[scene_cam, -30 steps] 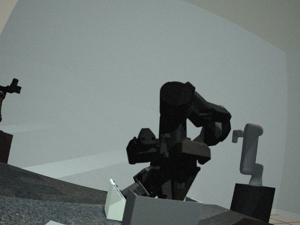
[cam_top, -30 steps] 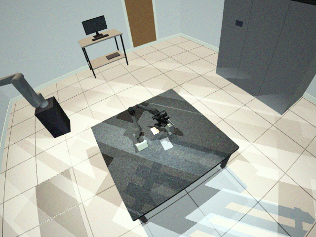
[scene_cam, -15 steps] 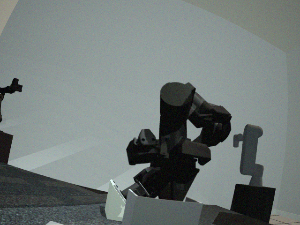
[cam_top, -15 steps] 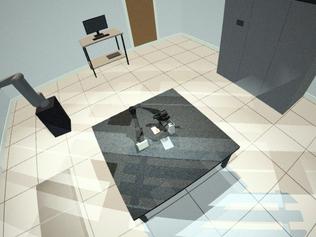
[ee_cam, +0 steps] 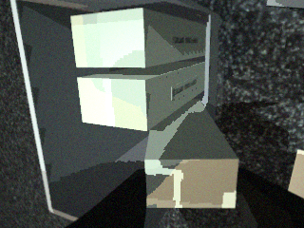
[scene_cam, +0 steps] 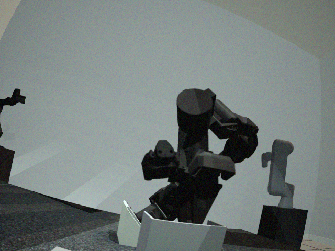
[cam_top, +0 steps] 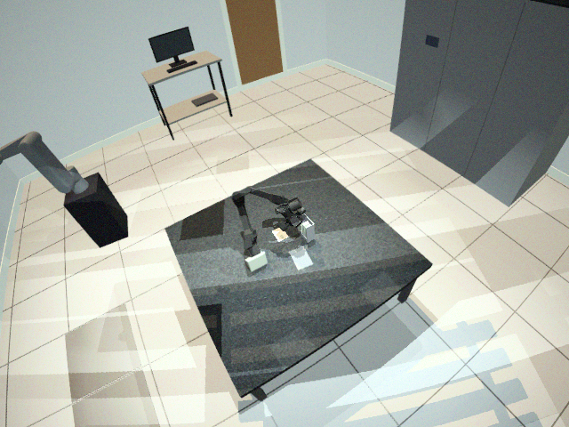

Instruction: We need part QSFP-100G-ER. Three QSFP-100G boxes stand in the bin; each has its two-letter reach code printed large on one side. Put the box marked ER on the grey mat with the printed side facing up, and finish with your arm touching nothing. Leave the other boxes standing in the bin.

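Observation:
The bin [cam_top: 309,233] [scene_cam: 181,235] [ee_cam: 30,109] stands on the table with three boxes in it. My gripper [ee_cam: 189,177] [scene_cam: 193,220] points down into it and is shut on the nearest box [ee_cam: 192,182], a finger on each side of its top end. That box appears to lean out over the bin's rim. The middle box [ee_cam: 114,102] and far box [ee_cam: 109,40] stand beyond it, apart from the fingers, with small unreadable print on their right sides. No large reach code is visible. A light grey square, apparently the mat [cam_top: 300,258], lies beside the bin.
A bright flat square [cam_top: 279,234] lies between the arm and the bin; its edge shows in the wrist view [ee_cam: 297,178]. A pale upright block [cam_top: 255,261] [scene_cam: 127,228] stands near the arm's base. The bin walls rise close around the boxes.

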You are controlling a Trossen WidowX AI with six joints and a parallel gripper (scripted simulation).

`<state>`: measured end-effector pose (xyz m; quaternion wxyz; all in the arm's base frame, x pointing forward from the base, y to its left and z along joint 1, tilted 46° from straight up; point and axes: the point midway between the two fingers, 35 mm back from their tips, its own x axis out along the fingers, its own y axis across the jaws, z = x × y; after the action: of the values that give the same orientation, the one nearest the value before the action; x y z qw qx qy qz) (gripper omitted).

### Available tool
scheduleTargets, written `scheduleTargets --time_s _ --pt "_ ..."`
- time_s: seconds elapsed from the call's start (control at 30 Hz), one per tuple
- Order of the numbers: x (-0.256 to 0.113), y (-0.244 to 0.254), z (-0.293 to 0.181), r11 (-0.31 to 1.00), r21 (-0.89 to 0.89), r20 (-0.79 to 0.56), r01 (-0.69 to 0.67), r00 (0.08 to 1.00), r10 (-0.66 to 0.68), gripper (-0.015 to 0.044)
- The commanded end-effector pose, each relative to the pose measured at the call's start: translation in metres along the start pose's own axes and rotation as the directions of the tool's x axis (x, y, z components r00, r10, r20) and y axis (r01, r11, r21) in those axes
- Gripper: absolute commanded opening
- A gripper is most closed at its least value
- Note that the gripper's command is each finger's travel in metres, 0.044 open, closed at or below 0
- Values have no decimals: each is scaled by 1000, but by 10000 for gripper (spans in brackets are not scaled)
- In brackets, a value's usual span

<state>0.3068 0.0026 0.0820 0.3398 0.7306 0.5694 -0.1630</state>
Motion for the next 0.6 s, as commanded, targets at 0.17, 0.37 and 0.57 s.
scheduleTargets --time_s 0.17,0.37,0.57 --pt "-14 0 1 1000 0 3 1 1000 -1 159" --pt "-23 0 1 1000 1 2 2 1000 -2 159" --pt "-33 -1 0 1000 2 1 3 1000 -3 159"
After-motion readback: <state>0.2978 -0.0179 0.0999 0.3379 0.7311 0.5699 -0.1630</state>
